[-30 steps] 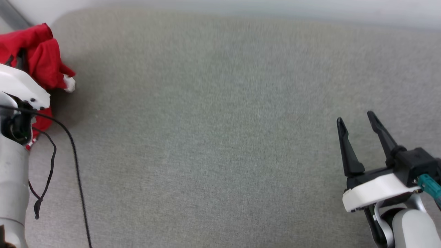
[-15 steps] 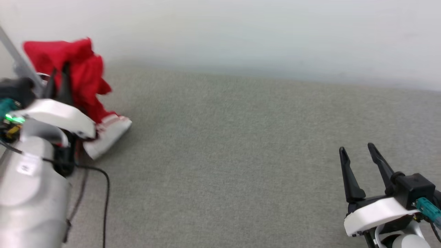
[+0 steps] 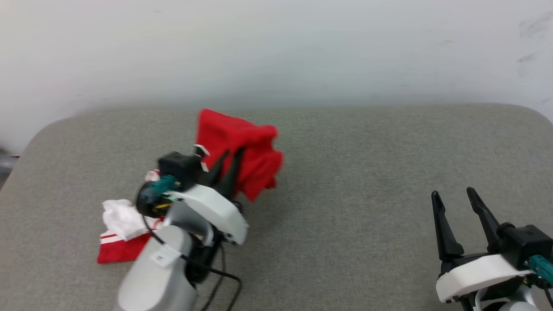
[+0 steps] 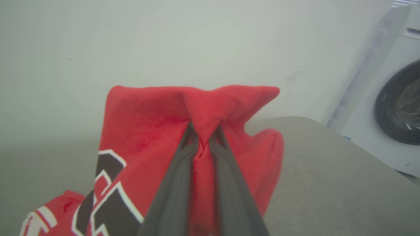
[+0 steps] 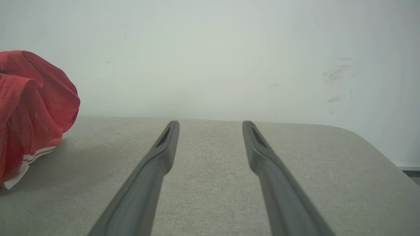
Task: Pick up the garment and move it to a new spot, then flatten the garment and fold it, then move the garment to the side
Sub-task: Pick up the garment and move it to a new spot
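The left jaws were pressed close on a fold of the garment, red cloth pinched between the dark fingers. That bunch was held off the bench, left of its middle, while white cloth and striped trim lay on the surface beside the left arm. The right jaws stood spread and empty over the bench's right side, well apart from the shirt. The jersey looked light, soft and limp, likely to sag and wad from a single pinch. For flattening, a hold at two corners of the hem or the shoulders would probably serve better. The bench wore a grey woven cover with rounded corners, which probably drags on cloth. A pale bare wall rose close behind, and a washing machine stood past one end.
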Tool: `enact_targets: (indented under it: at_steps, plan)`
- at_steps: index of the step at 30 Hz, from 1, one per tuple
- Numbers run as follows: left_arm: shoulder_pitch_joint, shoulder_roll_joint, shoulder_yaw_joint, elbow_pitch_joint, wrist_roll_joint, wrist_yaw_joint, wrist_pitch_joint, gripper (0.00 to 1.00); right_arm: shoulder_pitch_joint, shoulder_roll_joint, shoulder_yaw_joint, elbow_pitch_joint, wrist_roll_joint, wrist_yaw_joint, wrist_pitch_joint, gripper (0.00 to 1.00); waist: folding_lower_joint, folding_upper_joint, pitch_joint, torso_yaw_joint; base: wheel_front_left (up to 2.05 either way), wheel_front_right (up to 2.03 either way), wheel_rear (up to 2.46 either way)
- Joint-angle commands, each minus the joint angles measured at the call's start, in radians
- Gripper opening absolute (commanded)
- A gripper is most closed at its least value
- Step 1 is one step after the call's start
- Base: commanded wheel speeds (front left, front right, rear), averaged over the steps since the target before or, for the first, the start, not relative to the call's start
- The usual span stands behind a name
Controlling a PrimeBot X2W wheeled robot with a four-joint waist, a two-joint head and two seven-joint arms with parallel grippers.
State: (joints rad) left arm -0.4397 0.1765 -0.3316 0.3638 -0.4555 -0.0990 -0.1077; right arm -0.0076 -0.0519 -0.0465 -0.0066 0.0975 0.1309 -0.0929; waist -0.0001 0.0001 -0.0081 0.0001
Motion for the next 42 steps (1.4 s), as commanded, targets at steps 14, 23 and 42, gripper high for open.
enact_targets:
  at_steps: [14,23,42]
  plan:
    - [0.060,-0.115,-0.442,0.076,-0.065,-0.032,0.069,0.00,-0.036,0.002,-0.017,-0.015,0.028,0.000,-0.021,1.00,0.0001,-0.0001,0.152,-0.086,0.00,0.00,0.00]
    - [0.011,-0.097,-0.602,0.132,-0.128,-0.032,-0.011,1.00,-0.047,0.002,-0.021,0.013,0.019,0.000,-0.030,1.00,0.0001,-0.0001,0.137,-0.056,0.00,0.00,0.00]
    - [0.126,0.041,-0.287,-0.095,-0.074,0.161,-0.158,1.00,0.053,0.002,-0.018,-0.022,0.003,0.000,0.031,1.00,0.0001,-0.0001,-0.012,0.010,0.00,0.00,0.00]
